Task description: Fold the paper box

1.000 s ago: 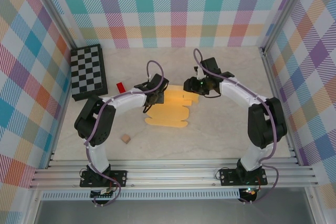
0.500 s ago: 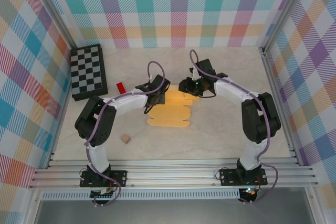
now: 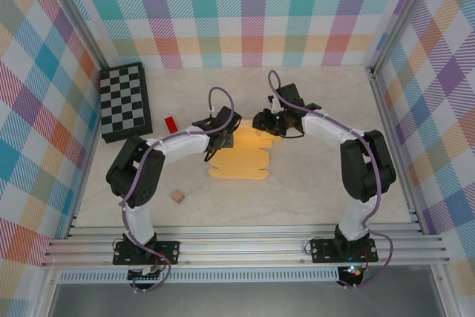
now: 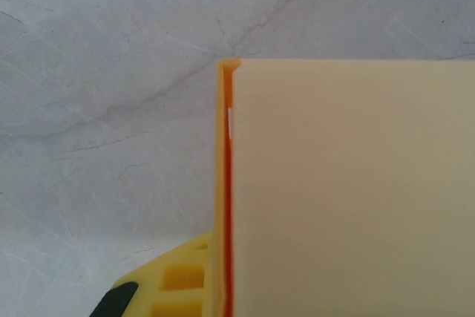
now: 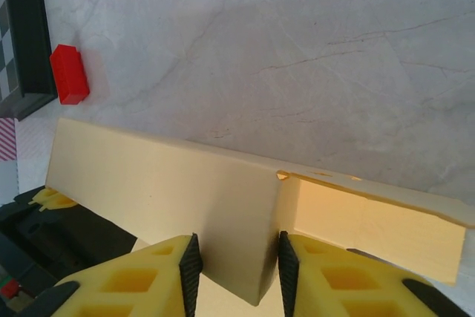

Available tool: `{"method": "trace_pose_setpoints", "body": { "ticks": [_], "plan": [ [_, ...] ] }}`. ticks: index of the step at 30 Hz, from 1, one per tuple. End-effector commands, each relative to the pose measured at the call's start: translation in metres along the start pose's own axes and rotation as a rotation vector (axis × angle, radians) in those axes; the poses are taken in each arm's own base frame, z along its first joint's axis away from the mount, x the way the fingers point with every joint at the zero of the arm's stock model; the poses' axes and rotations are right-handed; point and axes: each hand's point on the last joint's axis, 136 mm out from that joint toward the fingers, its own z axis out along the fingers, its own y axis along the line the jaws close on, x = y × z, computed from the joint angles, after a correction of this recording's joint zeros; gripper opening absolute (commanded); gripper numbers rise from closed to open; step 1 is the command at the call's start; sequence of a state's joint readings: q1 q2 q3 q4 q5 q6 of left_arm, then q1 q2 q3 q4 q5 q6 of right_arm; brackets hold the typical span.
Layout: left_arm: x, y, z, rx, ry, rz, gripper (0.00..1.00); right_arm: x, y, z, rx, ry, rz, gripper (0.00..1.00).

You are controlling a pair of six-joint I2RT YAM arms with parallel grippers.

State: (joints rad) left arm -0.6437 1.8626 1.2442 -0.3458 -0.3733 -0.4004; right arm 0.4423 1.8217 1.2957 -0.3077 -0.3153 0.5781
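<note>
Your right gripper (image 5: 234, 259) pinches the paper box (image 3: 239, 162) by its raised far flap, which runs sideways toward your left gripper (image 3: 221, 132), which holds it.

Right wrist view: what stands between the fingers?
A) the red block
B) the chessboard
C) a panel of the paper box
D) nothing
C: a raised panel of the paper box fills the gap of the right gripper; the red block lies well away from it.
</note>
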Motion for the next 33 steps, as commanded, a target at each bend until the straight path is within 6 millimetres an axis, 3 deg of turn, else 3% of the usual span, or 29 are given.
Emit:
{"method": "trace_pose_setpoints", "body": {
  "ticks": [1, 10, 15, 21, 26, 33],
  "plan": [
    [0.002, 0.002, -0.004, -0.023, 0.001, 0.010, 0.00, 0.008, 0.000, -0.013, 0.025, -0.009, -0.041, 0.41],
    [0.007, 0.010, 0.003, -0.042, 0.013, -0.001, 0.00, 0.015, -0.017, -0.048, 0.045, -0.072, -0.035, 0.43],
    [0.006, 0.010, 0.006, -0.037, 0.021, -0.013, 0.00, 0.029, -0.039, -0.022, 0.040, -0.059, 0.055, 0.41],
    [0.008, 0.010, 0.009, -0.038, 0.034, -0.012, 0.00, 0.014, -0.056, 0.005, 0.059, -0.123, 0.077, 0.41],
    [0.013, 0.009, 0.012, -0.032, 0.051, -0.010, 0.00, 0.012, -0.084, 0.008, 0.139, -0.187, 0.114, 0.42],
    [0.012, 0.007, 0.009, -0.021, 0.051, -0.013, 0.00, 0.023, -0.092, 0.021, 0.149, -0.121, 0.162, 0.42]
  ]
}}
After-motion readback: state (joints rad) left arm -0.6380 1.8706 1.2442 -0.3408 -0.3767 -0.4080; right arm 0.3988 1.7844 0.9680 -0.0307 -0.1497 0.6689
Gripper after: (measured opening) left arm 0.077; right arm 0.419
